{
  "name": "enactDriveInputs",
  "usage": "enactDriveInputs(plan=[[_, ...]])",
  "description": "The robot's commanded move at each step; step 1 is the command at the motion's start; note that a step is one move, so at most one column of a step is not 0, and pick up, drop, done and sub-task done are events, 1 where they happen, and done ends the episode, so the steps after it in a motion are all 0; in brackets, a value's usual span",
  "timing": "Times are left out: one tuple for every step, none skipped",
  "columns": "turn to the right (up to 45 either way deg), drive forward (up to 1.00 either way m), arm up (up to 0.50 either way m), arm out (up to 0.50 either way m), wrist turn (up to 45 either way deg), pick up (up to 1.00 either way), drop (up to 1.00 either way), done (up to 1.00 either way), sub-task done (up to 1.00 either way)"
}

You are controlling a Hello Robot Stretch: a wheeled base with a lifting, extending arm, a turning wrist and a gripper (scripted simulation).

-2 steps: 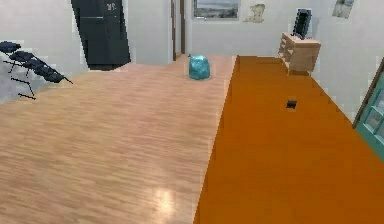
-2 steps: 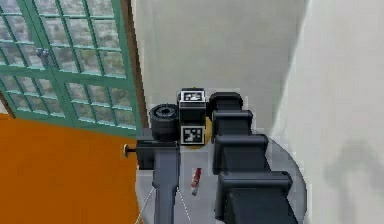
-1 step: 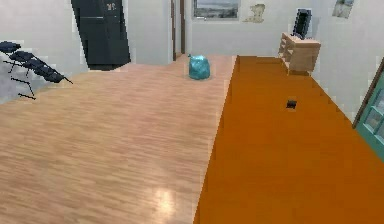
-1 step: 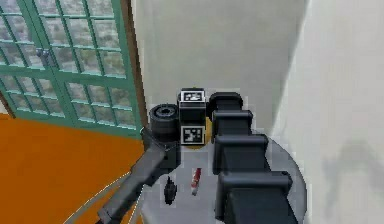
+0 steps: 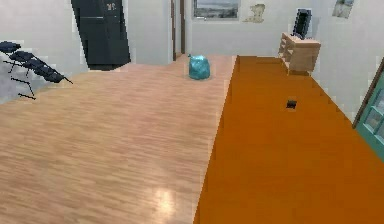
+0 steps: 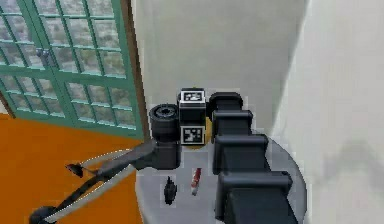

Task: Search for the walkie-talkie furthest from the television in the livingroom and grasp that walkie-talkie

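Observation:
In the arm side view my arm rises as a dark segmented bar with two white marked squares at its far end. Left of them is the gripper; its thin fingers reach out over bare orange floor and it holds nothing. Beneath the arm lies a grey round surface, and on it are a small dark blob and a small red thing. Whether the dark blob is a walkie-talkie cannot be made out. In the forward view a small dark thing lies on the orange floor.
A green-framed glass door stands beyond the gripper, with a pale wall beside it. Ahead, wood floor leads to a teal object, a black refrigerator, dark folding stands and a wooden shelf unit.

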Motion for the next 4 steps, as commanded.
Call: enactDriveInputs(plan=[[0.0, 0.00, 0.00, 0.00, 45.0, 0.00, 0.00, 0.00, 0.00], [0.0, 0.00, 0.00, 0.00, 33.0, 0.00, 0.00, 0.00, 0.00], [0.0, 0.00, -0.28, 0.00, 0.0, 0.00, 0.00, 0.00, 0.00], [0.0, 0.00, 0.00, 0.00, 0.0, 1.00, 0.00, 0.00, 0.00]])
